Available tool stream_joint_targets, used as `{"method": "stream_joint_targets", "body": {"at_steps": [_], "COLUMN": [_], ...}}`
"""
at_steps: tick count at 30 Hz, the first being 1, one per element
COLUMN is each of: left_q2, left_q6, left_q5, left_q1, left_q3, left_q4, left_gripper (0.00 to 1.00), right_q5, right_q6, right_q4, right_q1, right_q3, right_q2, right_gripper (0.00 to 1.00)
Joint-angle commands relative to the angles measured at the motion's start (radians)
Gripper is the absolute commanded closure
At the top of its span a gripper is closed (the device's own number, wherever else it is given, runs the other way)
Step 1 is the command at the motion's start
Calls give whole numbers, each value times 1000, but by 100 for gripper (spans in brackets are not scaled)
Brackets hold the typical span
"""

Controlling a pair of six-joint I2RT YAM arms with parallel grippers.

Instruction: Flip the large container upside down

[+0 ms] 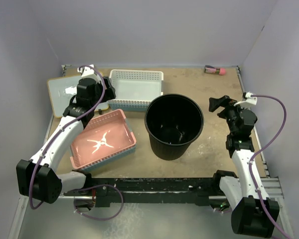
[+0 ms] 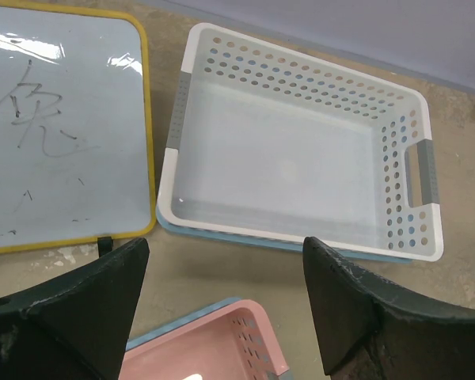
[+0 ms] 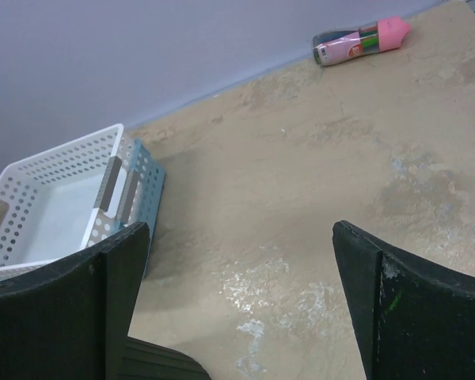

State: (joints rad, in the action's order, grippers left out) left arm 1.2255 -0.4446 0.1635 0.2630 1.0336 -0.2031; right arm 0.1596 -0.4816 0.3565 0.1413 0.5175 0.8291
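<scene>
The large container [image 1: 174,127] is a tall black round pot. It stands upright, mouth up, at the middle of the table. A sliver of its rim [image 3: 154,366] shows at the bottom left of the right wrist view. My right gripper [image 1: 219,105] is open and empty, just right of the pot's rim and apart from it; in its own view [image 3: 241,237] bare table lies between the fingers. My left gripper [image 1: 100,99] is open and empty, left of the pot, over the gap between the pink and white baskets [image 2: 226,253].
A white basket [image 1: 136,89] nested in a blue one sits at the back, also in the left wrist view [image 2: 301,158]. A pink basket [image 1: 103,139] lies front left. A yellow-edged whiteboard [image 1: 60,94] is far left. A pink-capped bottle [image 1: 215,70] lies by the back wall.
</scene>
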Motion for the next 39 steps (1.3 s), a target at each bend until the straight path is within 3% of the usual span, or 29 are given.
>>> {"method": "stream_joint_targets", "body": {"at_steps": [1, 15, 19, 24, 27, 29, 33, 39], "left_q2": [-36, -37, -33, -52, -77, -89, -80, -43], "left_q6": [9, 19, 27, -12, -28, -39, -46, -26], "left_q5": [-1, -24, -118, -163, -173, -164, -113, -73], "left_q1": [-3, -2, 3, 27, 40, 45, 46, 46], "left_q3": [-9, -10, -28, -77, -120, -140, -137, -89], "left_q4": [51, 56, 69, 62, 60, 63, 58, 36], "left_gripper": [23, 23, 23, 22, 21, 21, 21, 21], "right_q5": [-16, -70, -121, 139, 233, 204, -17, -102], "right_q6": [19, 15, -51, -24, 1, 46, 163, 233], "right_q4": [24, -68, -275, -496, -541, -601, -884, -1189], "right_q1": [1, 1, 1, -1, -18, -89, -277, -327], "right_q3": [48, 94, 240, 518, 607, 668, 888, 1060], "right_q2": [-3, 12, 68, 219, 259, 267, 376, 406], "right_gripper": [0, 0, 0, 0, 0, 0, 0, 0]}}
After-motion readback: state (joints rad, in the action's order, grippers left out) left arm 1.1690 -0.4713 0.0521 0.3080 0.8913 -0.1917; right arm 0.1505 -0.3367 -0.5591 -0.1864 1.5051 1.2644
